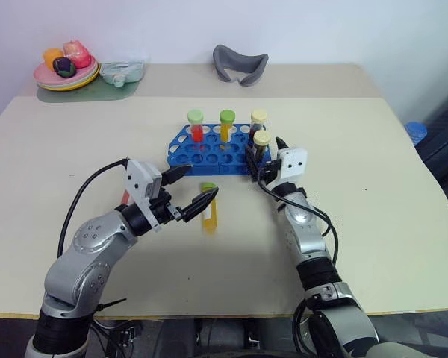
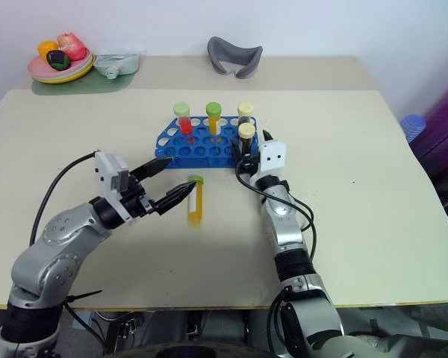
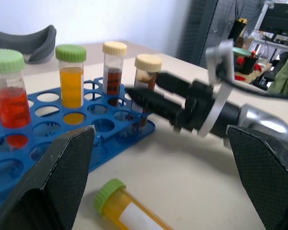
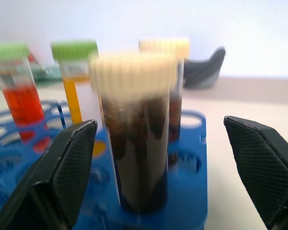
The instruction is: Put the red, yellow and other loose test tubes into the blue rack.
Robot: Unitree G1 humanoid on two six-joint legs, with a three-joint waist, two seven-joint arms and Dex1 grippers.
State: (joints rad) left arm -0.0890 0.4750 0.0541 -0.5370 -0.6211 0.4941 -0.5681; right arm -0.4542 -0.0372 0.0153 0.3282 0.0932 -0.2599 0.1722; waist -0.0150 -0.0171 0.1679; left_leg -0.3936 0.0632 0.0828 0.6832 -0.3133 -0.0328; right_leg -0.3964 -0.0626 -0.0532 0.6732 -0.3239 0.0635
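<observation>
Right wrist view shows us a blurry dark brown tube [image 4: 139,139] with a pale cap standing in the blue rack [image 4: 187,191], our right gripper [image 4: 158,158] spread wide and holding nothing, its fingers cut off.

My arms: silver-grey metal shells w/ black joint bands. White camera brackets at both wrists. Black cables loop along each forearm. Left gripper [image 1: 188,195] & right gripper [image 1: 263,158]: black fingers, tapered, w/ finely textured inner pads [image 4: 69,165].
</observation>
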